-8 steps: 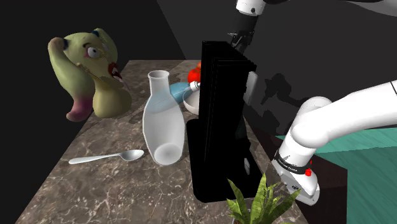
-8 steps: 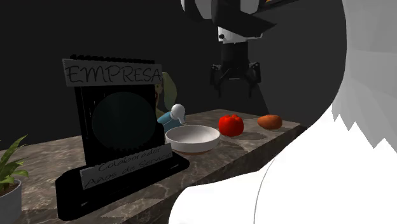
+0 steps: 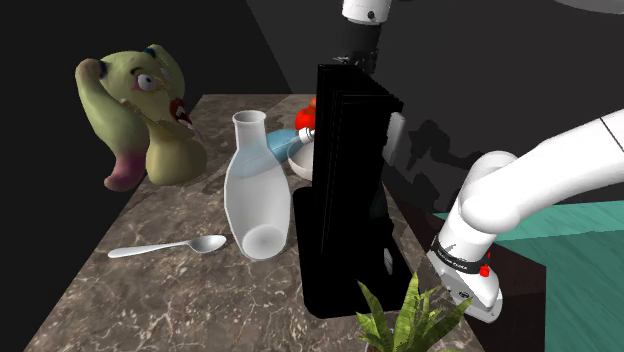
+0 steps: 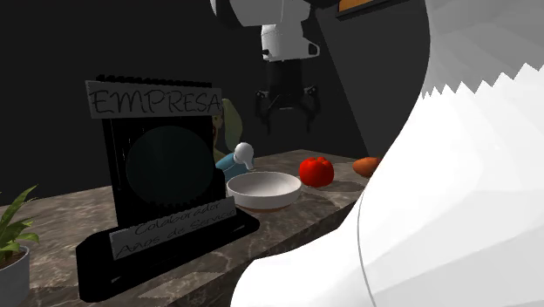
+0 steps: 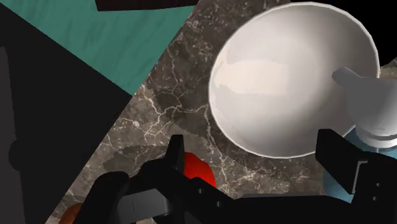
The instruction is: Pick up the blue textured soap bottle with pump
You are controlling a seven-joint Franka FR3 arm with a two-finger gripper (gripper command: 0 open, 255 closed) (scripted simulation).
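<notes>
One item sought, none yet secured: soap bottle [image 5: 364, 102], pale blue body, white-grey pump head with a short spout and ringed collar. The surface texture is not legible from these angles; possibly ribbed, cannot confirm. Location: on the marble counter [image 5: 159, 108], touching or just behind the white bowl [image 5: 267, 76], and lying beneath one finger of the gripper [image 5: 256, 159] rather than in the gap between the two. In the second exterior view the soap bottle [image 4: 227, 164] sits below the gripper [image 4: 287, 115], between the bowl and the black sign stand [image 4: 166, 174], its lower body hidden by both. Fingers: spread wide, only counter and the bowl's near rim between them, holding nothing. By the other finger: red tomato [image 5: 196, 170]; beyond it an orange object [image 5: 72, 214], kind uncertain. Height: the gripper hangs well above the counter, only a little above the pump. Status, as judged: approach stage only, hand over the bowl-and-bottle cluster. Outstanding: shift so the bottle falls between the fingers, descend past the pump, close on the body, lift. Note: the bowl crowds one side, so room for a finger there looks tight.
</notes>
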